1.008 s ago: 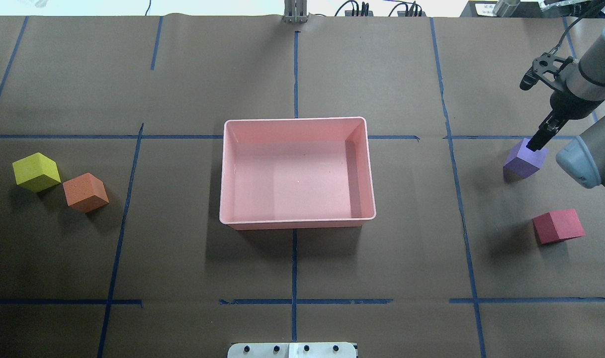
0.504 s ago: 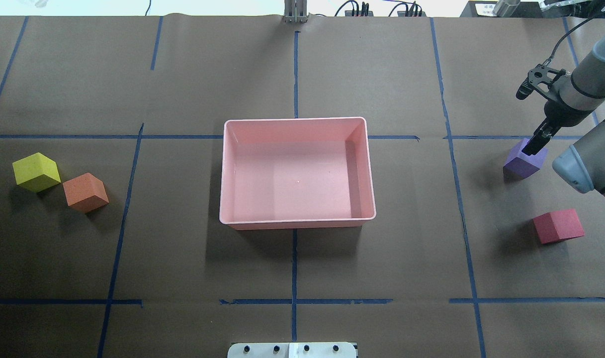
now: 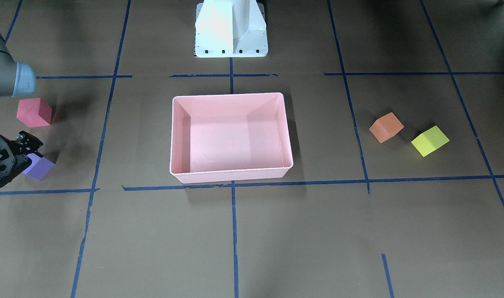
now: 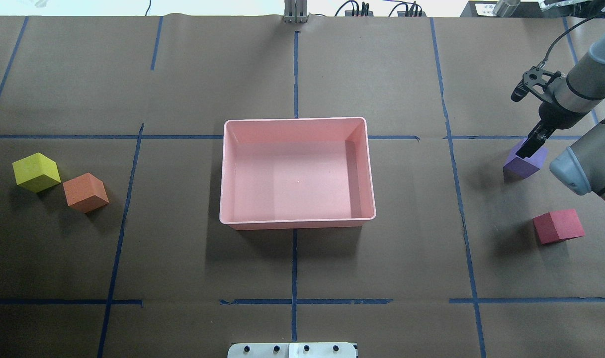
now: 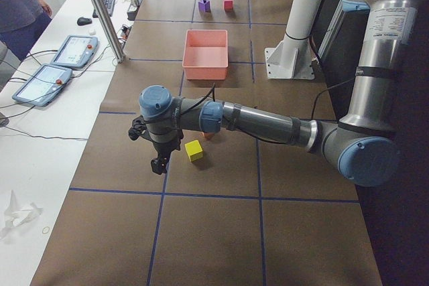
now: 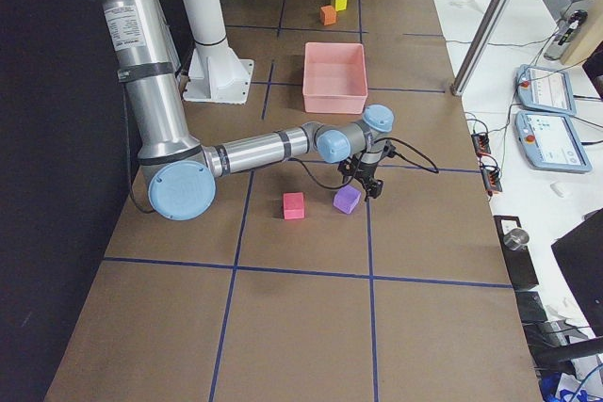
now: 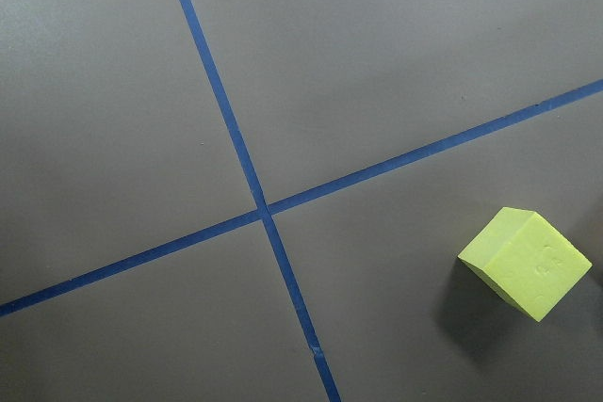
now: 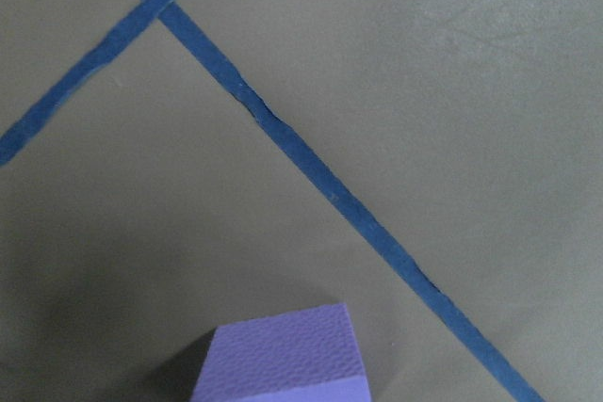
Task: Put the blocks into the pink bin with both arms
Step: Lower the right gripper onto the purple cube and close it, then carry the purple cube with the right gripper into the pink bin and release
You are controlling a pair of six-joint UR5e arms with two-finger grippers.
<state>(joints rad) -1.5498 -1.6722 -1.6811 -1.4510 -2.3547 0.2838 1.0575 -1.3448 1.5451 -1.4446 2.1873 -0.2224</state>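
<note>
The pink bin (image 4: 297, 120) sits empty at the table's middle. The purple block (image 4: 520, 164) and the red block (image 4: 558, 226) lie to its right. The yellow-green block (image 4: 36, 171) and the orange block (image 4: 85, 191) lie to its left. My right gripper (image 4: 530, 149) hangs over the purple block's top near edge. Its fingers show as one dark bar, so I cannot tell if it is open. The right wrist view shows part of the purple block. My left gripper (image 5: 159, 164) hovers just beside the yellow-green block (image 5: 194, 150); I cannot tell its state.
The white pedestal base (image 3: 231, 29) stands in front of the bin. Blue tape lines cross the brown table cover. Tablets and cables lie on a side bench (image 5: 67, 58) beyond the table's far edge.
My right wrist has moved down a little, and its fingers now sit lower over the purple block. No block has moved.
</note>
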